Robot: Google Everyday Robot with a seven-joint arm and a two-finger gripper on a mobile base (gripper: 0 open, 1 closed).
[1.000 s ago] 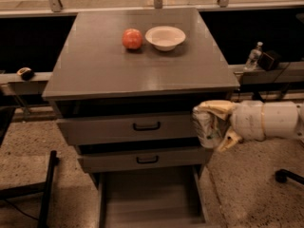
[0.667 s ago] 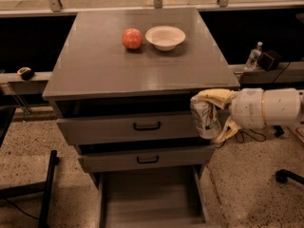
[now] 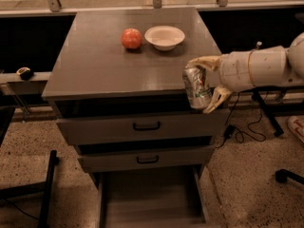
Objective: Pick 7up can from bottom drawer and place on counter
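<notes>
- The can (image 3: 195, 90) hangs in the air at the front right corner of the surface (image 3: 99, 65), tilted a little. Its base looks lower than the top's edge.
- Risk: if it moves inward at this height, the can's base may knock the corner edge, and the can may twist or slip out of the grip.
- Risk: set down too near the edge, or let go while tilted, it may tip and roll off to the floor.
- The can looks dented, so a hard squeeze may crumple it further.
- The pincer (image 3: 199, 87) is closed around the can, one finger above it and one below.
- The bottom drawer (image 3: 149, 201) stands open below, with nothing showing in it.
- An apple (image 3: 131, 38) and a bowl (image 3: 165, 36) sit at the back of the surface, well apart from the can.
</notes>
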